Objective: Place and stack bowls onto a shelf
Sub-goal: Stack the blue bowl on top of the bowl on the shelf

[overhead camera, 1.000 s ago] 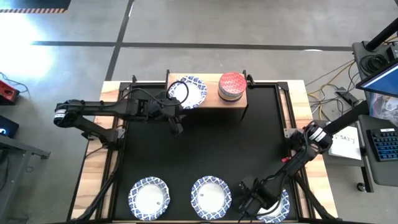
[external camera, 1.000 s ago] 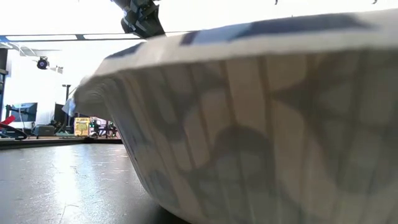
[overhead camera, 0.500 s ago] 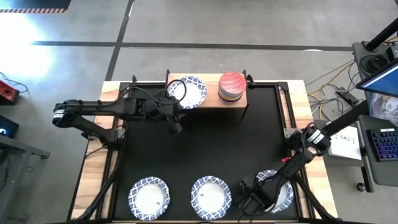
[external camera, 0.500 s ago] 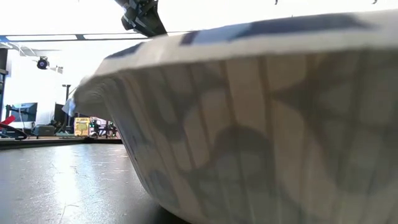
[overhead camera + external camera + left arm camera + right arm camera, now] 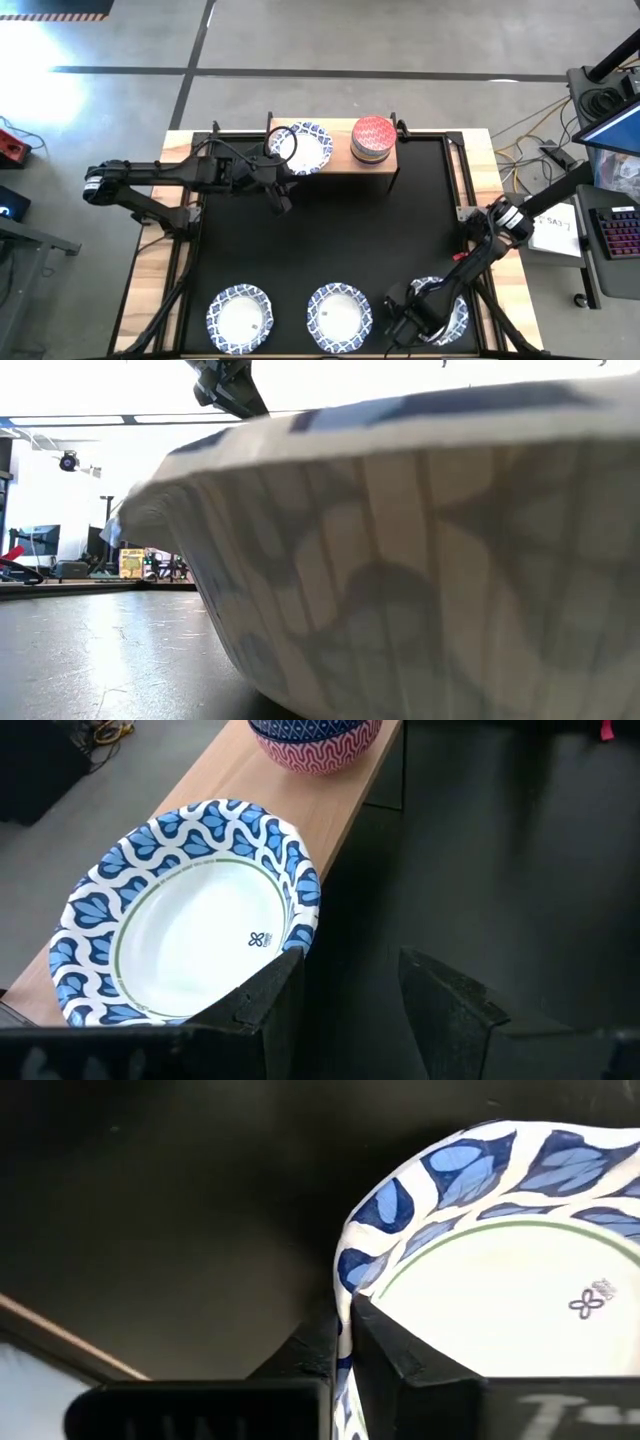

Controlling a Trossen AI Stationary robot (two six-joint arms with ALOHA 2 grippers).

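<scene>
The right gripper [image 5: 342,1342] has its jaws pinched on the rim of a white bowl with a blue leaf-patterned rim [image 5: 500,1270], one finger inside the rim and one outside, at the corner of the black tabletop mat [image 5: 340,240] farthest from the shelf. The left gripper [image 5: 350,985] has its jaws spread with nothing between them; it sits just beside the shelf [image 5: 335,160], at the mat-side rim of the blue-rimmed bowl on the shelf [image 5: 303,147], and one finger [image 5: 275,995] lies in front of that rim, though contact cannot be confirmed. The shelf is a light-wood board on dark legs at the far edge of the mat. It carries that wide bowl at one end and, at the other, a stack of smaller bowls with a red-patterned bowl [image 5: 373,135] on top. Two more blue-rimmed bowls [image 5: 239,317] [image 5: 339,313] rest on the mat in a row with the gripped bowl, well apart from the shelf. The mat covers a light-wood table [image 5: 150,250] standing on a grey concrete floor [image 5: 350,40] marked with dark lines. A keyboard [image 5: 618,235] and loose cables lie beside the table on the right arm's side. In the low view, one bowl wall [image 5: 420,560] fills most of the frame; behind it the room is bright, with equipment along the far wall.
</scene>
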